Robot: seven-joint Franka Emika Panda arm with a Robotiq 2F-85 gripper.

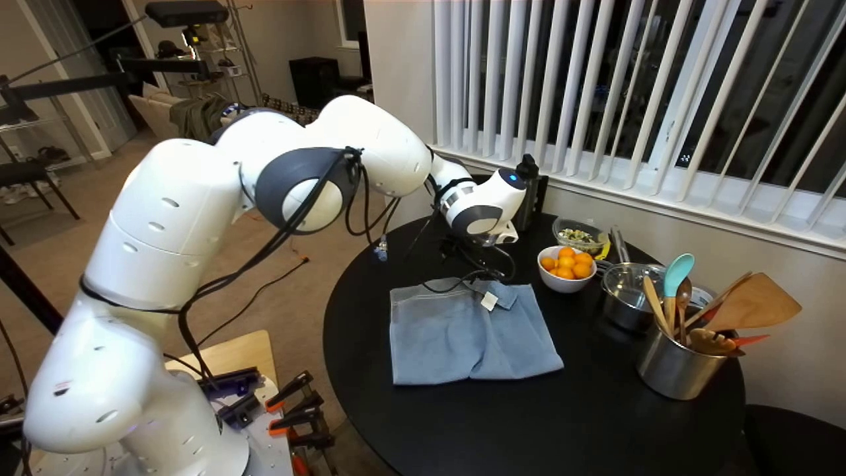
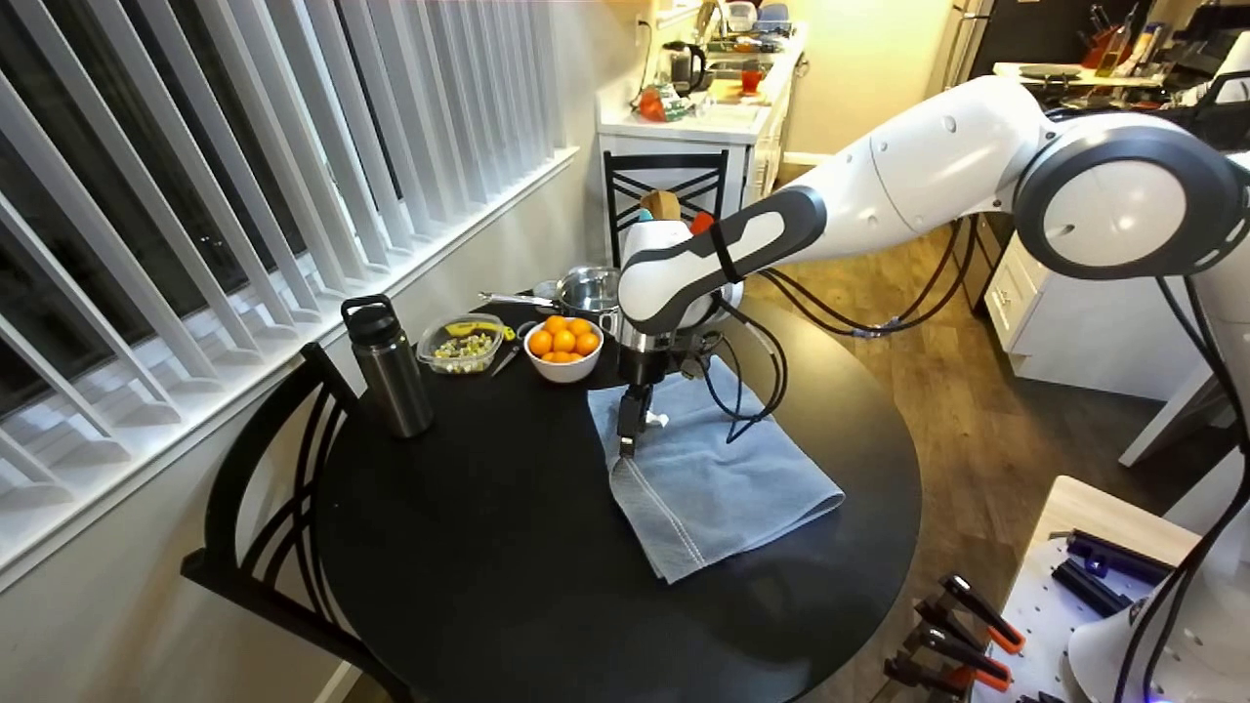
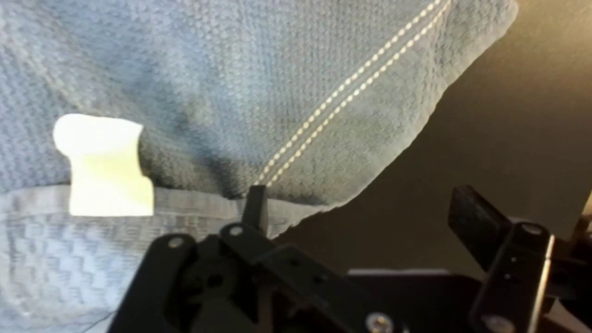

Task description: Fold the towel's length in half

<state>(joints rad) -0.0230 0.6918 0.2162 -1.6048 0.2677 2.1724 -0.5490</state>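
The grey-blue towel [image 1: 456, 337] lies on the black round table and also shows in an exterior view [image 2: 732, 478]. It looks doubled over, with some wrinkles and a small folded-back part near a white tag [image 1: 489, 301]. In the wrist view the towel [image 3: 208, 88] shows double white stitching by its edge. My gripper [image 3: 360, 199] is open. One finger is over the towel edge at the end of the stitching; the other is off the cloth, over the dark table. Whether the finger touches the cloth I cannot tell. In an exterior view the gripper [image 2: 628, 444] points down at the towel's edge.
A white bowl of oranges [image 1: 565, 274] stands near the towel. A clear food container [image 2: 461, 344], a steel pot [image 1: 628, 297] and a steel utensil holder [image 1: 679, 370] are also on the table [image 2: 488, 586]. A steel bottle [image 2: 391, 376] stands near a chair [image 2: 264, 508].
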